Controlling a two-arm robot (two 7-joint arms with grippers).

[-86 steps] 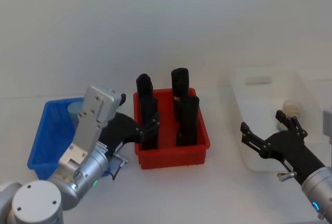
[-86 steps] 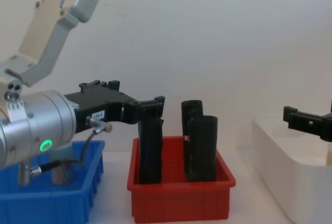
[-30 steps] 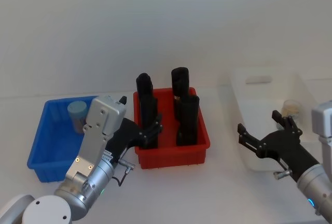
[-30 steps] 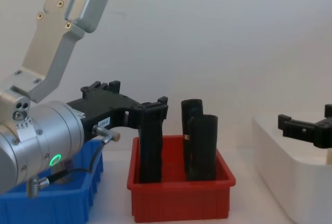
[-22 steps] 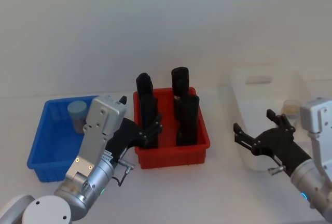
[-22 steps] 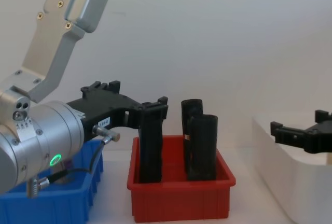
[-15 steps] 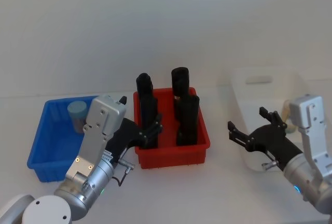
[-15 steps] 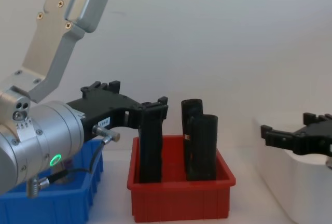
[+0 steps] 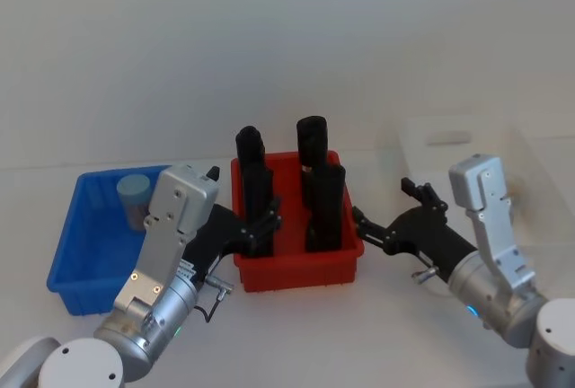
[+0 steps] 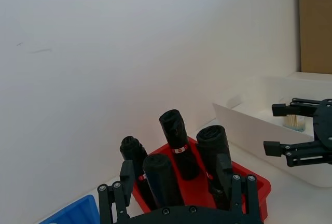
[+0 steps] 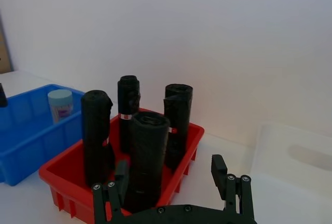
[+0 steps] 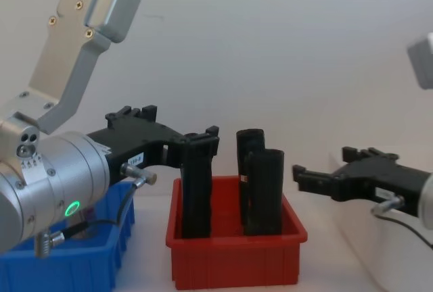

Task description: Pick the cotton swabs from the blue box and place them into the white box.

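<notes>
Cotton swabs [image 9: 133,193] stand as one lidded jar upright in the blue box [image 9: 79,235], against its far wall, toward the table's left end. A second jar [image 10: 293,122] sits inside the white box [image 9: 532,162] at the table's right end. The red bin [image 9: 296,273] with its upright black cylinders [image 9: 324,210] stands between the two boxes.

The biggest change is on the right. About three seconds ago the right gripper [image 9: 382,201] hung over the near left corner of the white box. It has since swung leftward and now hovers over the bare table between that box and the red bin, its tips just beside the bin's right wall. Its fingers are spread wide with nothing between them.

The left gripper [image 9: 266,224] was already by the red bin three seconds ago, and its arm covered part of the blue box. It has barely moved since, and in the last second it has not shifted. It hovers by the red bin's near left corner, fingers apart and empty, and the jar in the blue box now shows uncovered.
</notes>
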